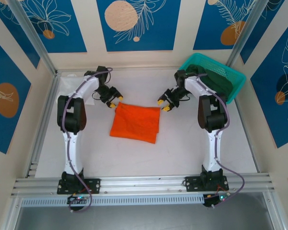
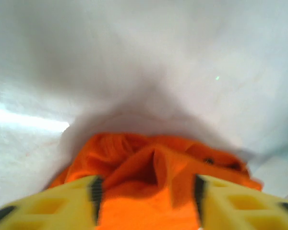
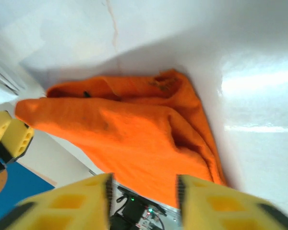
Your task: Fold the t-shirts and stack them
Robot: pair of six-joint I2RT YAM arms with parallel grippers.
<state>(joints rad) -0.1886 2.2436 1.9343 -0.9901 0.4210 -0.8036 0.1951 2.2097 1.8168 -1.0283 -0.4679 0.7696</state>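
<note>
One orange t-shirt [image 1: 136, 123] folded | one green t-shirt [image 1: 216, 84] in basket [image 1: 221, 70] | both jaws parted, empty

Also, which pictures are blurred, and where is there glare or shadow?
Top external: sharp and evenly lit, the orange t-shirt crisp. Left wrist: soft blur throughout, the yellow fingers out of focus, a broad shadow on the table beyond the shirt, a glare streak at left. Right wrist: cloth fairly sharp, near fingers blurred, bright glare on the table at right.
</note>
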